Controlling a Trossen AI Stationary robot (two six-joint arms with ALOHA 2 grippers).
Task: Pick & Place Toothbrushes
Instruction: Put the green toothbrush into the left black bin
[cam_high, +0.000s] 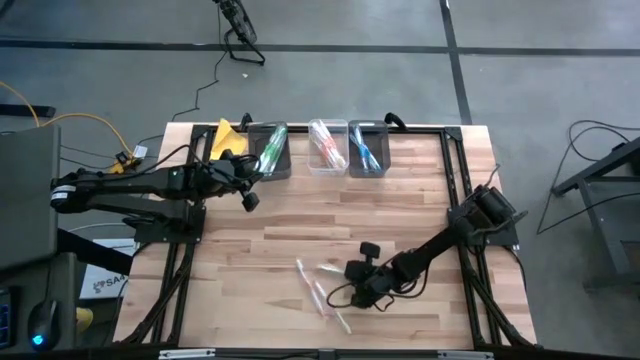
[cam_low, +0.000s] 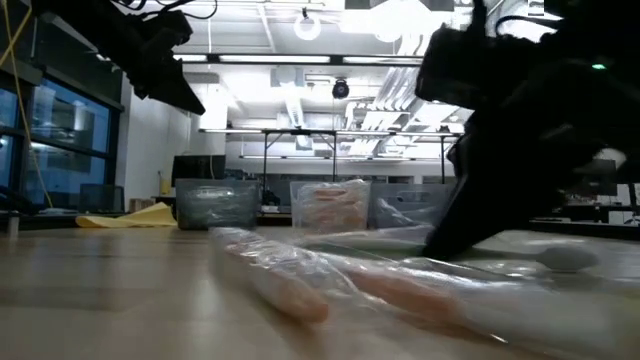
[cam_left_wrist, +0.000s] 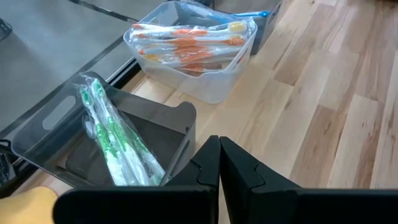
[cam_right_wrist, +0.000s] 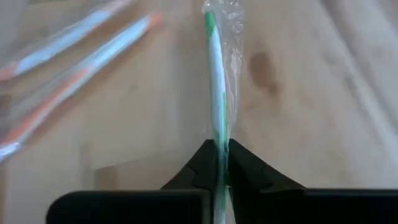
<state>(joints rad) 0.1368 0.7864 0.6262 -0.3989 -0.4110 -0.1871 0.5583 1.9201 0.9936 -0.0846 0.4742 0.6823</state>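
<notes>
My right gripper (cam_right_wrist: 219, 149) is low over the near middle of the table (cam_high: 352, 272), shut on a green-and-white toothbrush (cam_right_wrist: 216, 74) in a clear wrapper. Two more wrapped toothbrushes (cam_high: 318, 295) lie loose on the wood beside it, both orange-and-white (cam_right_wrist: 74, 68). At the far edge stand three bins: one with green toothbrushes (cam_high: 270, 150), one with orange ones (cam_high: 327, 147), one with blue ones (cam_high: 368, 150). My left gripper (cam_left_wrist: 219, 142) hangs shut and holding nothing above the green bin's near corner (cam_high: 262, 172). My right gripper pinches the green-and-white toothbrush with its wrapper (cam_right_wrist: 217, 138) between its two fingers. The fingers slant down from the table's right side and run roughly in line with the toothbrush. The toothbrush reaches out ahead of the fingers, low over the wood.
A yellow cloth (cam_high: 228, 135) lies at the far left corner beside the green bin. Black frame rails (cam_high: 455, 170) run along the table's sides and far edge. Bare wood (cam_high: 330, 215) stretches between the bins and the loose toothbrushes.
</notes>
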